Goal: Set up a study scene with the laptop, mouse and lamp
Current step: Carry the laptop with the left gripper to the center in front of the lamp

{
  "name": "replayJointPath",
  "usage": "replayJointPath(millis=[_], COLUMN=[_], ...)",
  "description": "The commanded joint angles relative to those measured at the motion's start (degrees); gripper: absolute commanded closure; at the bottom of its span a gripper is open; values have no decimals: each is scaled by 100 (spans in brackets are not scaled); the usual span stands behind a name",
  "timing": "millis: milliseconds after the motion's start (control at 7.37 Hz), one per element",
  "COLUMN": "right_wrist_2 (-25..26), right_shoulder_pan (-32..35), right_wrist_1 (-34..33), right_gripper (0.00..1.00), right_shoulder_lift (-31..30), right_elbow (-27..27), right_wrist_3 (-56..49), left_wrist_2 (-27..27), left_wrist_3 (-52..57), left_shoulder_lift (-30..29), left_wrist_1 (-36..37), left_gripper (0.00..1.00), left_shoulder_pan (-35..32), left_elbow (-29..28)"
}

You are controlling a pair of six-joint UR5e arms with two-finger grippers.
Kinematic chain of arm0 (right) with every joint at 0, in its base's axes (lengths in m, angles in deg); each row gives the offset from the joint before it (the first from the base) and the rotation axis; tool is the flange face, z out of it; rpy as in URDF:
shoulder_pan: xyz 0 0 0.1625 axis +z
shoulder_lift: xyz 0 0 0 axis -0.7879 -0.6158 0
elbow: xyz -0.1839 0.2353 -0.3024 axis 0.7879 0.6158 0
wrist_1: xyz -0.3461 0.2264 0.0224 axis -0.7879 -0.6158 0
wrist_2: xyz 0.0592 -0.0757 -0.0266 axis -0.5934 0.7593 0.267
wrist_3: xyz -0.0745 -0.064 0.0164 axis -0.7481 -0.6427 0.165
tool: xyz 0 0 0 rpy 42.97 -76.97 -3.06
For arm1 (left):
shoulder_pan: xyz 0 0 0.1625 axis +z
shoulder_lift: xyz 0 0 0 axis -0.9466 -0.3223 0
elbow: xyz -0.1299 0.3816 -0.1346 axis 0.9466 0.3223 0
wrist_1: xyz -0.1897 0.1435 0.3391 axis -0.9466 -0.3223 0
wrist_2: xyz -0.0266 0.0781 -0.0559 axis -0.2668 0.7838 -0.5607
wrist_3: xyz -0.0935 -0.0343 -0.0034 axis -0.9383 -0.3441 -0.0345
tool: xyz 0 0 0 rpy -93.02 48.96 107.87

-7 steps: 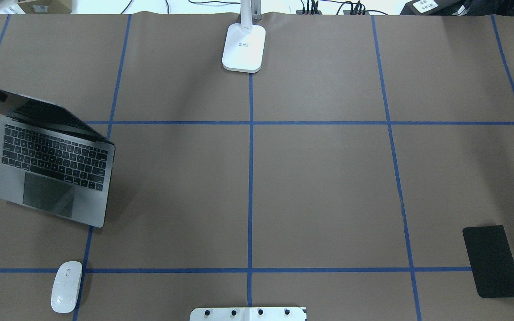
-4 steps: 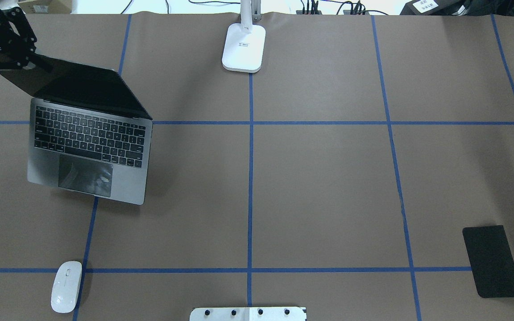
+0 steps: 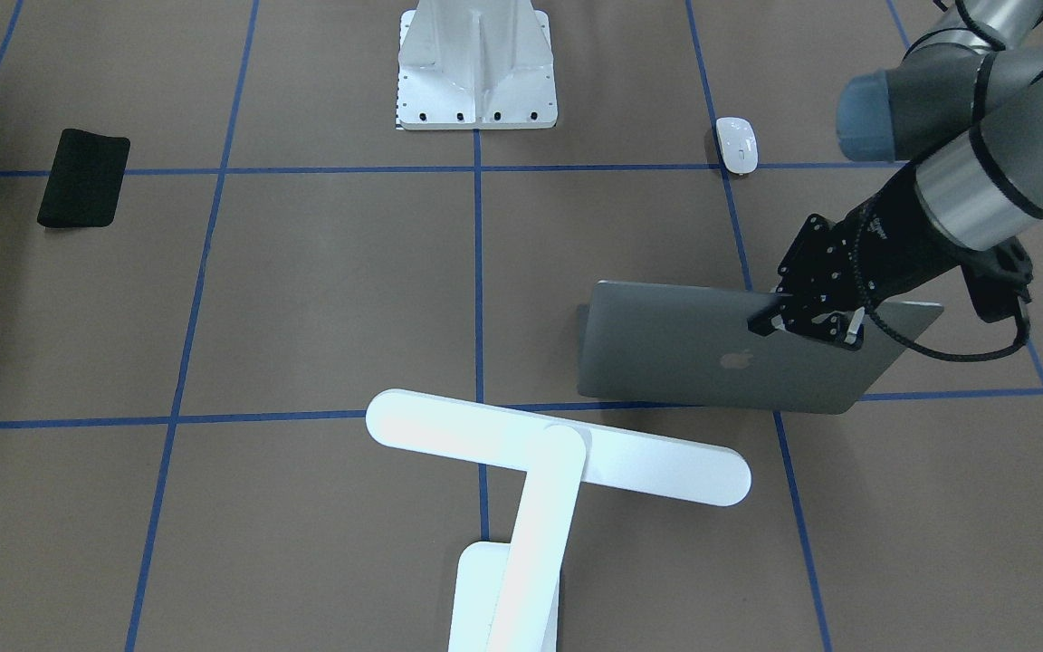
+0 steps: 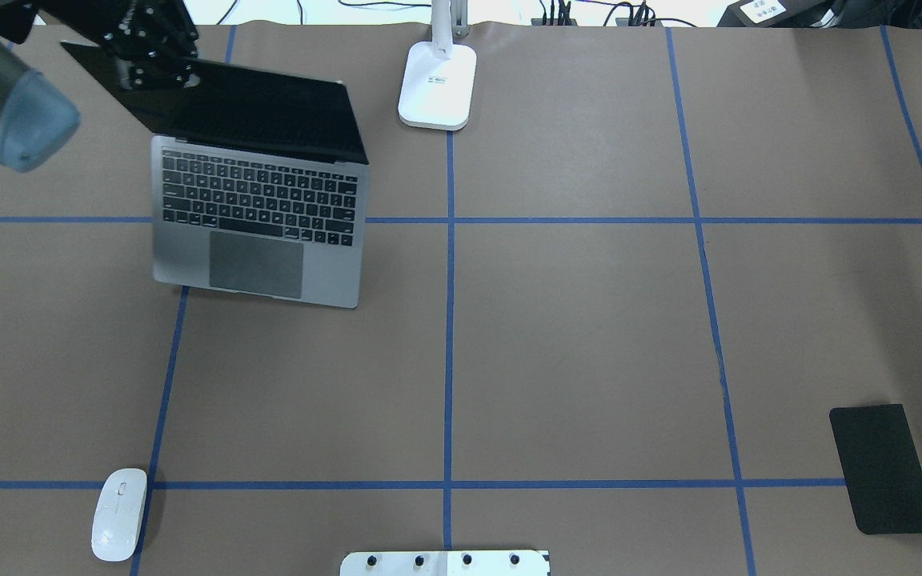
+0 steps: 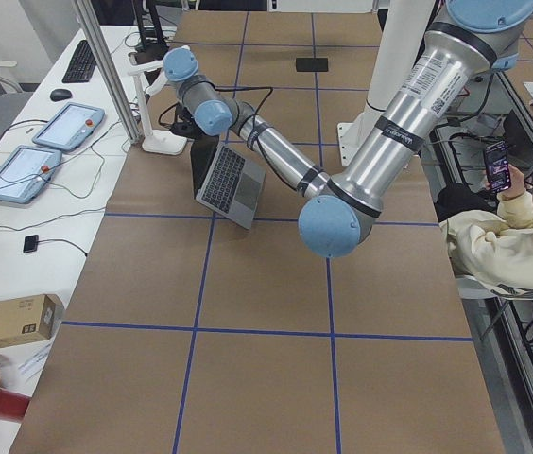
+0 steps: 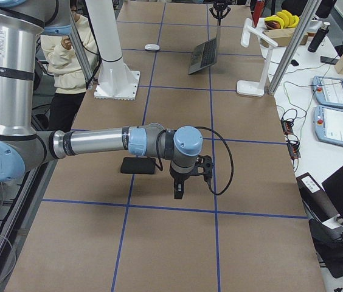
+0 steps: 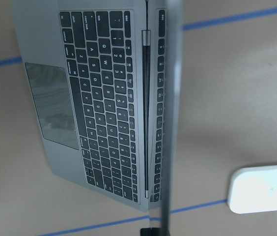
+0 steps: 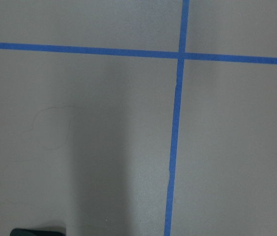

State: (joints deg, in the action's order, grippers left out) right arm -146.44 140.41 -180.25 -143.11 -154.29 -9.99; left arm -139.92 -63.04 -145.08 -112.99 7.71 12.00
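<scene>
The grey laptop (image 4: pixel 257 216) hangs open in the air over the table's far left, keyboard toward the robot; its lid with the logo (image 3: pixel 721 349) faces the front camera. My left gripper (image 4: pixel 153 60) is shut on the lid's top edge near its middle, and it also shows in the front view (image 3: pixel 807 312). The left wrist view shows the keyboard (image 7: pixel 109 98) and the screen edge-on. The white mouse (image 4: pixel 119 514) lies near left. The white lamp (image 3: pixel 558 448) stands far centre on its base (image 4: pixel 438 84). My right gripper (image 6: pixel 179 190) hangs low over the table; it is open.
A black mouse pad (image 4: pixel 883 468) lies at the near right, next to the right gripper in the right-side view. The white ribbed pedestal (image 3: pixel 476 63) stands at the near centre edge. Blue tape lines grid the brown table (image 4: pixel 589 336). A person sits beside the table (image 5: pixel 522 227).
The left gripper has carried the open laptop to the right and farther from the robot, toward the lamp's base. The mouse, lamp and mouse pad have not moved.
</scene>
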Motion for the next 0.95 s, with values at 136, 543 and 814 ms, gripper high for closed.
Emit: replayJointPath(millis=[136,543,814], right_wrist_2=[113,255,255], right_shoulder_pan=[0,-9,-9], right_wrist_1=[-230,-240,-240], right_gripper=[0,0,0], right_shoulder_lift=[81,72,37], right_elbow=[-16,36,54], right_wrist_3=[0,0,0], left_wrist_2=[1369,2319,2881], left_wrist_3=[-1104,-1450,-1468], left_shoulder_lift=[-522,-637,-716], left_wrist_1=[-1151,-1837,-2278], left_gripper=[100,100,100], left_shoulder_pan=[617,1048,1312], left_elbow=[-585,-1005,-1418])
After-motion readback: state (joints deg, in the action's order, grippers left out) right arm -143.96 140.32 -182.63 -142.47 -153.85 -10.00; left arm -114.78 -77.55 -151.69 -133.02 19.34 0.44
